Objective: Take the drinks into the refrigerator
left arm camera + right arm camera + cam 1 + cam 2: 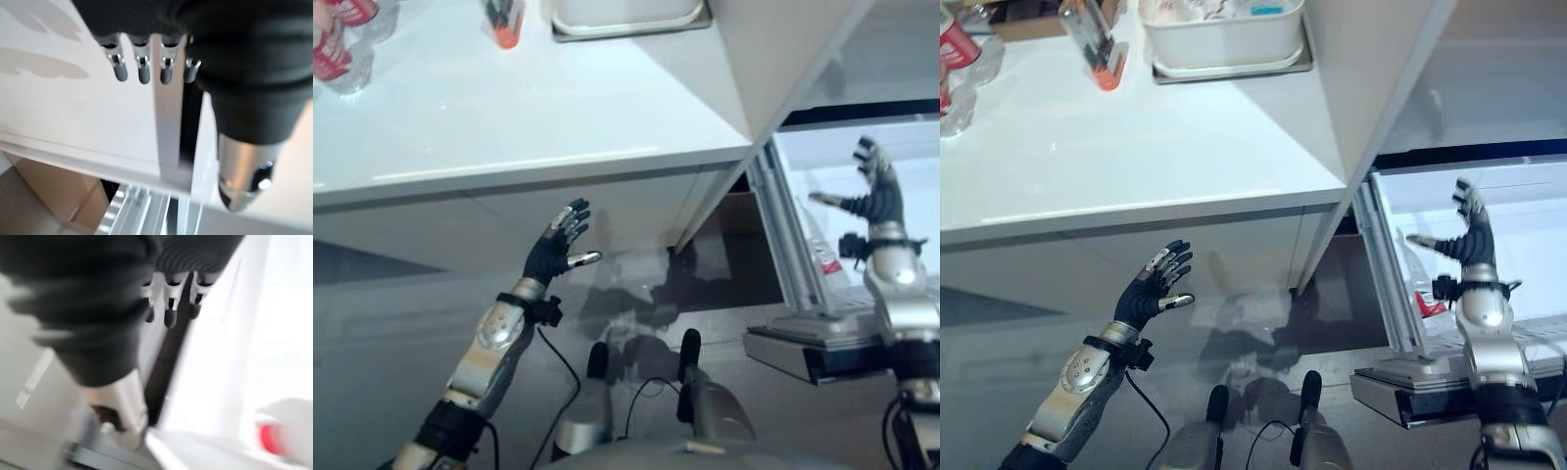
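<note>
1. Fingers of the left hand [556, 250] are spread and straight in the left eye view, holding nothing, raised in front of the white cabinet face below the glossy white countertop [509, 108]. The right hand [878, 191] is also raised with straight fingers and thumb apart, empty, over the open white refrigerator drawer [822, 328].
2. A clear plastic drink bottle with a red label [824, 257] stands in that drawer, just beside the right wrist.
3. From the right eye view, more clear drink bottles with red labels [954, 59] sit at the countertop's far left corner, well apart from both hands. A small clear bottle with an orange-red cap [1095, 44] lies tilted farther along, beside a white rectangular plastic tub on a grey tray [1224, 39].
4. Left wrist view: straight dark-tipped fingers [142, 68] hang before the white cabinet panel [73, 107], touching nothing.
5. Right wrist view: relaxed fingers [170, 313] point toward the refrigerator's white interior; a blurred red-labelled bottle [279, 433] shows nearby.
</note>
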